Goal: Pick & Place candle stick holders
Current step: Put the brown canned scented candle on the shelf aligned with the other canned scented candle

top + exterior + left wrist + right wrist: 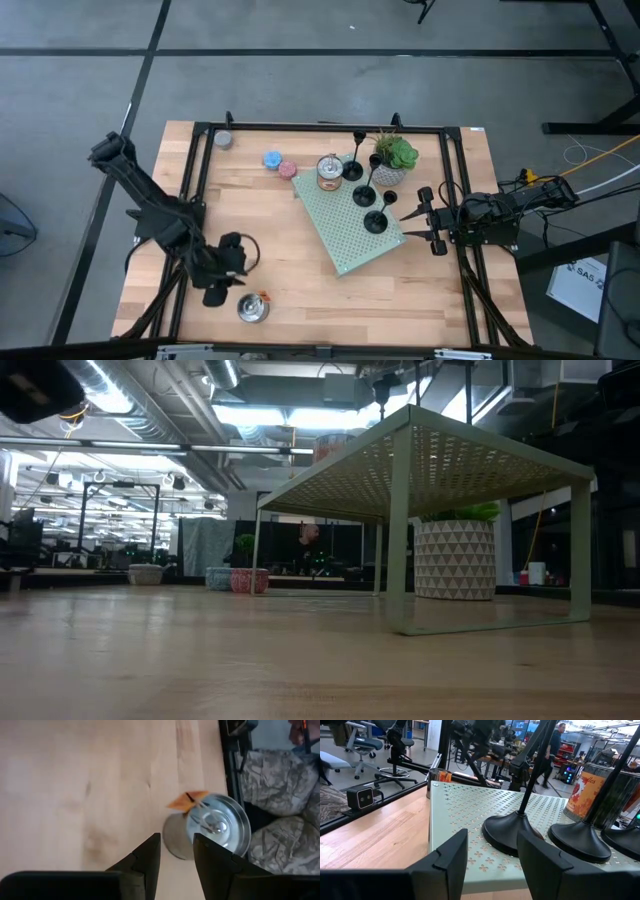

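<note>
Your right end effector (490, 865), fingers parted and empty, faces the three candle stick holders (366, 195) on the green rack (340, 240) (standing still); next, close the left gripper on the metal tin.

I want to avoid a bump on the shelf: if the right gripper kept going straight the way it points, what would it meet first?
Most likely the nearest candle stick holder: the right gripper, jaws open, points at its round base on the green perforated shelf. Its height against the shelf edge is hard to judge.
</note>
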`<state>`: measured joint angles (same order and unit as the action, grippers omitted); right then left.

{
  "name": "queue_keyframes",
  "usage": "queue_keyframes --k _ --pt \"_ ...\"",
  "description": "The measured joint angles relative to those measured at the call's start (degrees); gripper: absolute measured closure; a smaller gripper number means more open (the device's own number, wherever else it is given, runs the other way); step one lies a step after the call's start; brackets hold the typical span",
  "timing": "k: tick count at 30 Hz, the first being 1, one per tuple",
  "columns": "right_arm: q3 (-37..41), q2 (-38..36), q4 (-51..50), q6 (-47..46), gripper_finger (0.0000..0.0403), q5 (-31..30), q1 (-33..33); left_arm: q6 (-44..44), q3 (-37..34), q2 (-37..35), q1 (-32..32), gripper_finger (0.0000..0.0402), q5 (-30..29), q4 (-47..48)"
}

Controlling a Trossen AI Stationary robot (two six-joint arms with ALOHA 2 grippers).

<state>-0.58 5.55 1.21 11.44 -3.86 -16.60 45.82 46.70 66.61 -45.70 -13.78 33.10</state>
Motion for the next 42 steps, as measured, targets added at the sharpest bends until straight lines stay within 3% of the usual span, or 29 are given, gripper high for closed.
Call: queue_keyframes --k 9,19,26,36,42 --pt "0.00 0.02 0.00 0.00 0.0231 0.00 0.00 -0.51 0.02 3.03 -2.70 0.0308 2.10 -7.61" --pt "0.00 0.00 -0.02 -0.01 0.0231 0.00 0.00 -10.90 0.04 2.75 -3.97 0.0325 7.47 -19.13" --pt "0.00 -0.01 0.00 0.00 0.0231 0.00 0.02 -19.25 0.04 2.75 -7.59 0.0345 6.65 -24.72" --pt "0.00 0.00 0.00 -0.01 0.0231 0.00 0.00 -34.10 0.04 2.73 -12.38 0.0378 3.68 -24.92" --pt "0.00 0.00 -0.02 0.01 0.0231 0.00 0.02 -38.54 0.04 2.78 -12.08 0.0368 2.32 -17.61"
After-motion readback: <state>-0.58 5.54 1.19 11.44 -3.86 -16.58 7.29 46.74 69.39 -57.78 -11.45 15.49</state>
